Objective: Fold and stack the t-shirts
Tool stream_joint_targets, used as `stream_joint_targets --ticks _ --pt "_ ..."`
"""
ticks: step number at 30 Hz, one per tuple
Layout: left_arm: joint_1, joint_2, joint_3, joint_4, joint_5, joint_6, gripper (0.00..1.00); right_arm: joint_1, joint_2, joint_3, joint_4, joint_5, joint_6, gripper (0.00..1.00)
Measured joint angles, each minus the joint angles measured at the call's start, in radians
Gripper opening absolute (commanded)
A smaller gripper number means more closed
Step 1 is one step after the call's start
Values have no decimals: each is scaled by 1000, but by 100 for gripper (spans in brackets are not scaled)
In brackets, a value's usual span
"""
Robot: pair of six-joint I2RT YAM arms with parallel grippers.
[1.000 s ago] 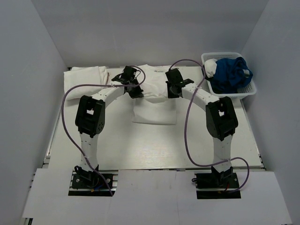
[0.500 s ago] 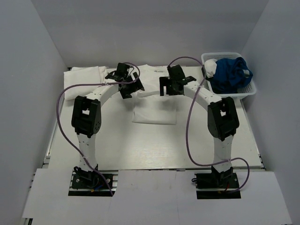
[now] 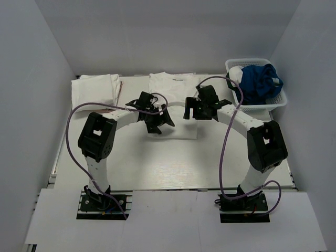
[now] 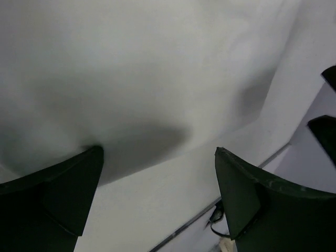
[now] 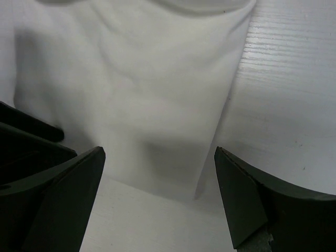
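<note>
A white cotton t-shirt (image 3: 173, 86) lies flat in the middle of the white slatted tabletop (image 3: 173, 163). It forms a long narrow strip running from the far edge toward the arms, its neck label at the far end, so its sides look already turned in. The left arm's fingers (image 4: 52, 194) are spread wide and hold nothing. They hover just above the near left part of this strip, with only smooth white cloth and its shadowed hem between them in the left wrist view. The right arm's fingers (image 5: 58, 199) are likewise spread and empty, poised over the near right part, where the right wrist view shows the shirt's right edge meeting bare tabletop. At the far left corner rests a flat white folded bundle (image 3: 94, 88), which I take for finished work, though how many shirts it holds I cannot tell. At the far right a white plastic lattice basket (image 3: 262, 106) holds a crumpled blue garment (image 3: 260, 81) and a bit of white cloth (image 3: 236, 75). By my judgement the task is partway. The central shirt needs its crosswise folds and a move onto the bundle, and the basket's contents await handling.
</note>
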Motion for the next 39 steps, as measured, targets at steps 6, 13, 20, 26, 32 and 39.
stream_joint_targets --ticks 6,13,20,26,32,39 --pt "23 -76 -179 82 50 -9 100 -5 0 0 19 -27 -2 90" --pt "15 -121 -228 89 56 9 100 -6 1 -3 69 -97 -17 90" --pt "12 -110 -42 -74 -38 85 100 -6 101 71 108 -161 -40 90" --pt "56 60 326 -118 -127 165 100 -7 223 176 125 -160 -33 90" --pt "105 327 543 -178 -150 209 100 -27 327 253 161 -159 18 90" --pt "185 428 751 -196 -165 210 100 -67 499 509 161 -160 38 90"
